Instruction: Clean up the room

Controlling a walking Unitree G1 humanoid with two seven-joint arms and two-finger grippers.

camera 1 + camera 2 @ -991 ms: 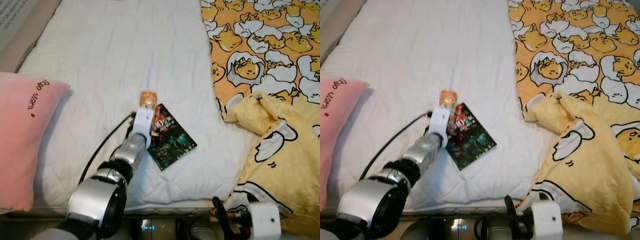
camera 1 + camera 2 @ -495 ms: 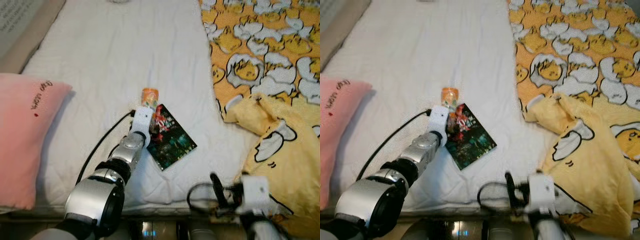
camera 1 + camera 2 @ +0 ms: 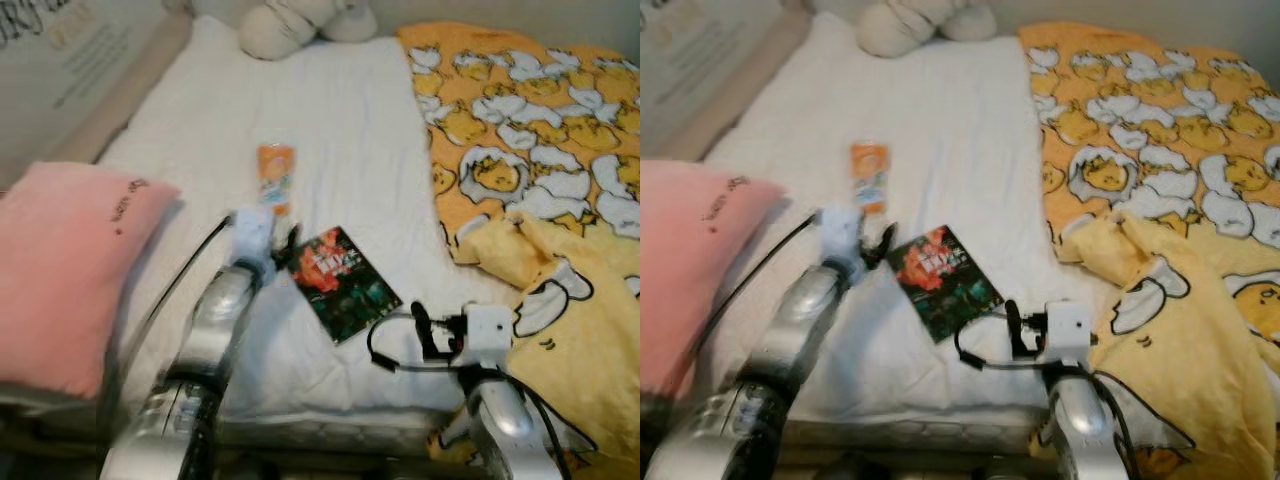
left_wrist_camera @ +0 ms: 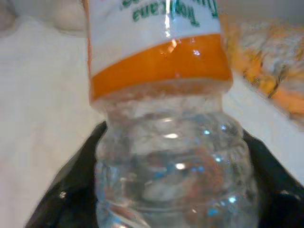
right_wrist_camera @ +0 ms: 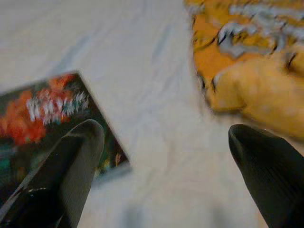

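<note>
A clear plastic bottle (image 3: 275, 178) with an orange label sticks out past my left gripper (image 3: 272, 226) over the white bed (image 3: 340, 120). In the left wrist view the bottle's ribbed body (image 4: 173, 161) sits tight between the black fingers (image 4: 61, 199), so the gripper is shut on it. A dark book (image 3: 343, 283) with a red and green cover lies flat beside it. My right gripper (image 3: 420, 332) hovers near the bed's front edge, just right of the book (image 5: 42, 109). It is open, its fingers (image 5: 76, 156) spread wide with nothing between them.
An orange and yellow blanket (image 3: 530, 150) with egg cartoons covers the bed's right side, bunched up at the front right. A pink pillow (image 3: 70, 260) lies at the left edge. A white plush toy (image 3: 290, 25) sits at the bed's far end.
The camera has tilted up, showing more of the bed's far end. My right arm has moved over the bed's edge towards the book. The bottle now sits farther from the book.
</note>
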